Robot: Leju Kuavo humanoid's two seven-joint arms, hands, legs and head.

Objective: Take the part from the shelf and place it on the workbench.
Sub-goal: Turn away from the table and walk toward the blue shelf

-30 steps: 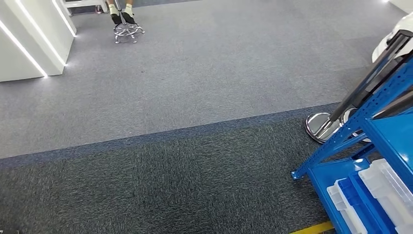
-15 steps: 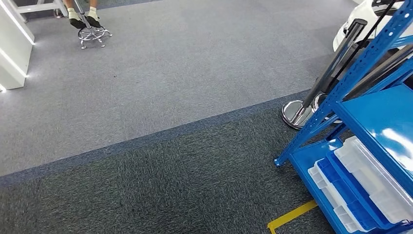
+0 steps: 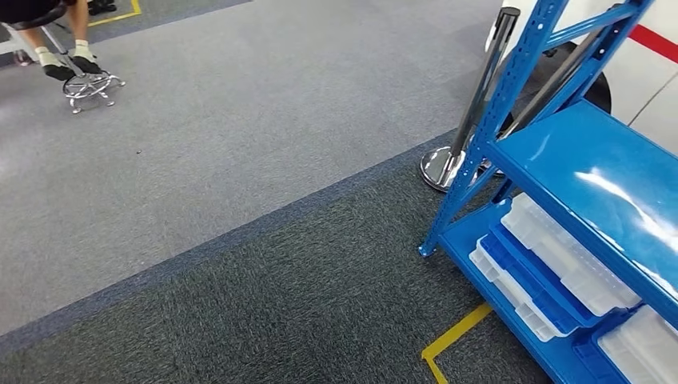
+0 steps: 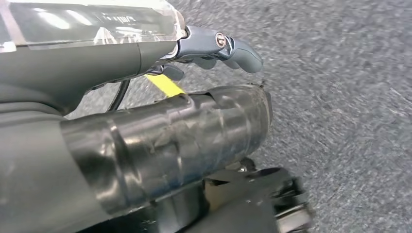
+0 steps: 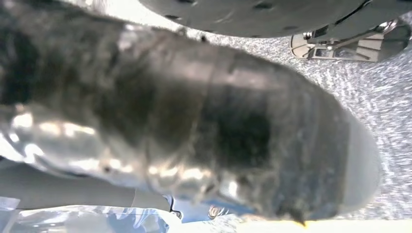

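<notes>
None of the task is done, by the look of it. Shelf (image 3: pixel 560 160): blue, at right, bins (image 3: pixel 552 264) on its lower tier; part not discernible. Left hand (image 4: pixel 214 48): hangs over carpet, fingers curled, holding nothing. Right hand: finger state cannot be told. Remaining: approach, grasp, carry, place.

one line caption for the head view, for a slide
Blue shelf holding clear plastic bins at right, grey carpet ahead, yellow floor tape below.

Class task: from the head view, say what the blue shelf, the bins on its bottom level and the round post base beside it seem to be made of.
Blue shelf: likely painted metal; glossy reflections, perforated upright. Bins: apparently plastic, some translucent white, some blue. Post base: seemingly polished chrome-like metal, mirror-bright.
</notes>
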